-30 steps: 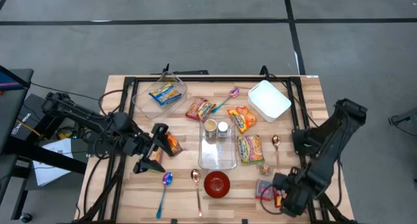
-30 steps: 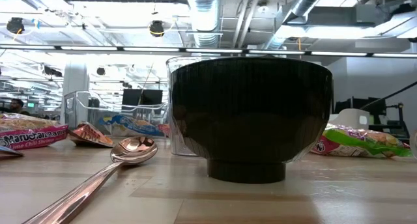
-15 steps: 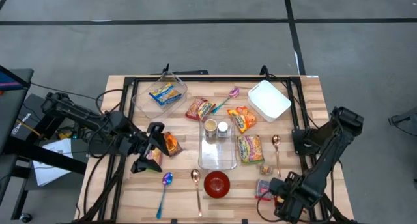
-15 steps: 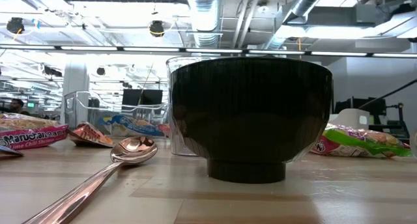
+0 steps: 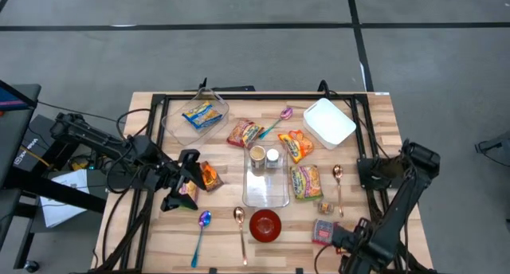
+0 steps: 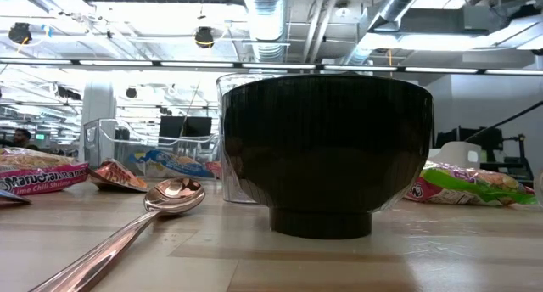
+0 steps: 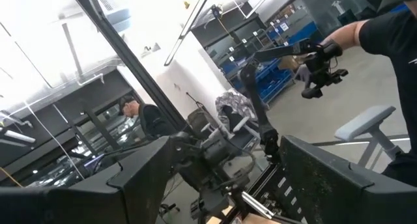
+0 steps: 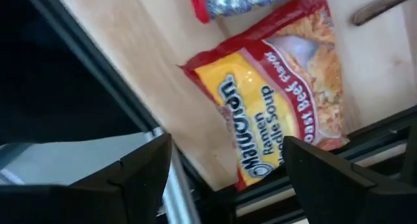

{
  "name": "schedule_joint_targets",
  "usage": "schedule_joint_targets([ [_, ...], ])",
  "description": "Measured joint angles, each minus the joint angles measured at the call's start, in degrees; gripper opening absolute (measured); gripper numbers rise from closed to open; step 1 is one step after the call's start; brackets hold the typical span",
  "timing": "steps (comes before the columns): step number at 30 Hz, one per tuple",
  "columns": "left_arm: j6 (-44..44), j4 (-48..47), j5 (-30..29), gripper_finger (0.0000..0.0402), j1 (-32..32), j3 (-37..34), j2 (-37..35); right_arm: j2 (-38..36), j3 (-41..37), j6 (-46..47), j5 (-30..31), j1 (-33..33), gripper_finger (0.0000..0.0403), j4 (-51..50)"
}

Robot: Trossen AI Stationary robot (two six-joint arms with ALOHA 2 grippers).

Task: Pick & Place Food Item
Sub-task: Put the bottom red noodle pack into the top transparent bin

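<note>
The left gripper [image 5: 185,190] stands wide high above the table and should stay where it is, while the right gripper [image 5: 344,240], also wide and empty, waits over the ramen packet [image 8: 280,100] at the table's near right edge.

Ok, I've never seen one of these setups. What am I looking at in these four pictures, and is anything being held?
Two dark robot arms work at a wooden table. One picture looks straight down on it, one sits at table height behind the dark red bowl, and two come from cameras on the wrists. On the table lie ramen packets, spoons, a clear tray, a clear bin and a white container. The left hand stands open high above the table, gripping nothing. The right hand hangs open at the table's near right edge, above a red ramen packet, holding nothing.
</note>
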Motion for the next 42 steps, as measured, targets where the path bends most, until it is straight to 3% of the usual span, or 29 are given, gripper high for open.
schedule_joint_targets([
  [12,0.0,0.1,0.0,0.0280,0.0,0.0,0.0,7.2,0.0,-2.1,-1.6,4.3,0.0285,-3.5],
  [23,0.0,0.0,-0.1,0.0280,0.0,0.0,0.0,7.2,0.0,-2.0,6.2,4.8,0.0285,-4.9],
  [42,0.0,-0.8,-0.1,0.0280,0.0,0.0,0.0,7.2,0.0,-2.0,9.1,4.9,0.0285,-3.7],
])
